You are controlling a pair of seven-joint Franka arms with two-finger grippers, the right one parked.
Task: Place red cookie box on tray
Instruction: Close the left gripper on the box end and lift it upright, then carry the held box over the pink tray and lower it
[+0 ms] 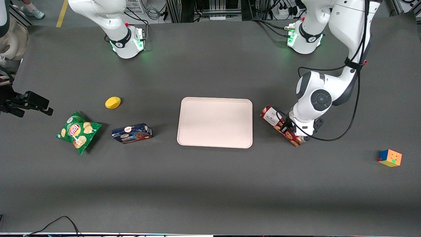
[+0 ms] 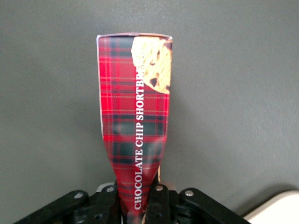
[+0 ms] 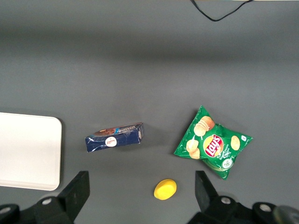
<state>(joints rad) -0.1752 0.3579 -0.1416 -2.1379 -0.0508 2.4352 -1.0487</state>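
The tray (image 1: pixel 215 122) lies flat mid-table, bare, its long sides running across the front view. From where I hold, it sits at about nine o'clock in that view, near but not touching, with a strip of dark table (image 1: pixel 210 184) between its rim and the box's labelled end.

The red cookie box (image 1: pixel 279 125) lies just beside the tray, on its right in the front view. Its long axis is slanted, running from the white-labelled end at roughly ten o'clock to the cookie-pictured end at four o'clock, so it is skewed against the tray's edges.

My gripper (image 1: pixel 297 134) is down on the middle of the box, fingers clamped across the narrow width; the wrist view shows the carton (image 2: pixel 135 116) pinched in at my jaws and stretching away over the table. I judge the coming move as a lift, then a carry toward nine o'clock, with the far labelled end leading over the rim.
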